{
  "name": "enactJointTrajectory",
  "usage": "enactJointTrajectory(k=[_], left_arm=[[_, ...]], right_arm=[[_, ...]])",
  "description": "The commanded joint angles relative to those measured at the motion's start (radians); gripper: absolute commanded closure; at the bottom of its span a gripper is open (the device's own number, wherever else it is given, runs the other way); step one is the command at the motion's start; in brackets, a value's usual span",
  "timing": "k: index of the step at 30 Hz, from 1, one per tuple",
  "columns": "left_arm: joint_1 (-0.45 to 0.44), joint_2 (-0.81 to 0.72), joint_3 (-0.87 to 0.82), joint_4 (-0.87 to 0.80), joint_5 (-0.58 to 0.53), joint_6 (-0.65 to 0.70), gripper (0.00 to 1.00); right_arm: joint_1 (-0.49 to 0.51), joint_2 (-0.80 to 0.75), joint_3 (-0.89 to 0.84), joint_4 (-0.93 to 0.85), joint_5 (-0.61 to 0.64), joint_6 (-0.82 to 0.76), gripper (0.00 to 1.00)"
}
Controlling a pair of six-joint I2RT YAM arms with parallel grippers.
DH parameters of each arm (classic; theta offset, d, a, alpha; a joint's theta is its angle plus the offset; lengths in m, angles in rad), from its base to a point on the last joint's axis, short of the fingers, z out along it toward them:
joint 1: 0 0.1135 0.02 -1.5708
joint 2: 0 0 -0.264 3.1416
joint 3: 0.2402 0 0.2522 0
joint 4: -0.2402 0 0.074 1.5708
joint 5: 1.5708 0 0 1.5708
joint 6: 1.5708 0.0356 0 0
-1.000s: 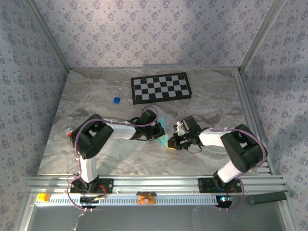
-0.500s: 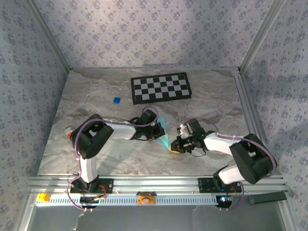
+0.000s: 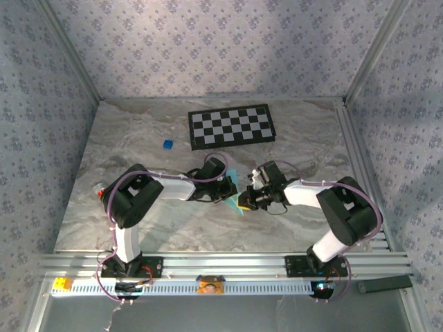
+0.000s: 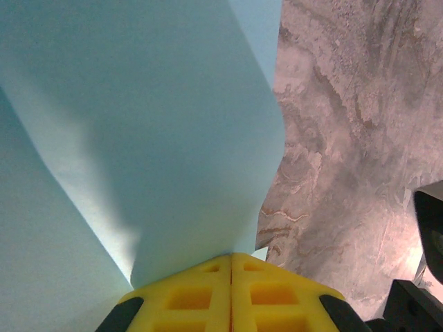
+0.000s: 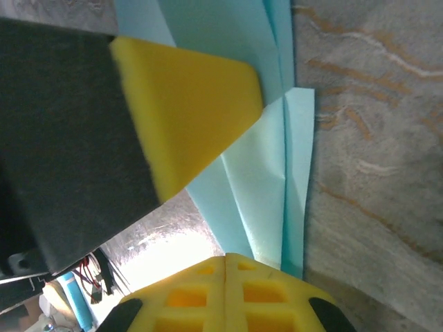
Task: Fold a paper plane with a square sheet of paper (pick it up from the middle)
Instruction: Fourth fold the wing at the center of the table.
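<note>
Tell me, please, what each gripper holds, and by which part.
Left gripper pinches the light-blue paper at its edge; right gripper is shut, hold unclear.

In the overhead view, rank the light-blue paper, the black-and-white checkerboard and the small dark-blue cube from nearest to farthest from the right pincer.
1. The light-blue folded paper, mid-table, right at the right pincer.
2. The black-and-white checkerboard, behind it, toward the back.
3. The small dark-blue cube, back left.

Checkerboard [image 3: 231, 126], blue cube [image 3: 167, 144], marble table [image 3: 311, 152]
</note>
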Motion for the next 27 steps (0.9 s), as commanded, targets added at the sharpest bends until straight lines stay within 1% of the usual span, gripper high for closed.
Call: enactJointTrajectory(k=[1,4,8,14,18,23,25,27], left_arm=[[0.007,0.029,-0.023,-0.066,-0.04,0.001,0.93],[0.007,0.027,-0.024,-0.067,-0.041,0.005,0.93],[0.007,0.027,-0.022,-0.067,-0.04,0.004,0.93],[0.026,0.005,-0.01,-0.075,-0.029,0.041,0.92],[0.054,-0.021,0.0,-0.074,0.0,0.087,0.9],[0.071,-0.041,0.029,-0.08,0.045,0.124,0.88],[0.066,-0.043,0.046,-0.114,0.061,0.129,0.88],[0.063,-0.037,0.056,-0.149,0.054,0.141,0.89]], right_arm=[[0.006,0.026,0.036,0.026,0.003,0.026,1.0],[0.009,0.03,0.049,0.016,0.017,0.024,1.0],[0.008,0.076,0.053,-0.033,0.042,-0.011,1.0],[0.007,0.125,-0.034,-0.042,0.056,-0.038,1.0],[-0.005,0.117,-0.072,-0.035,0.062,-0.04,1.0],[-0.013,0.115,-0.058,-0.039,0.061,-0.043,1.0],[-0.012,0.12,-0.044,-0.05,0.06,-0.045,1.0],[-0.012,0.118,-0.041,-0.049,0.062,-0.043,1.0]])
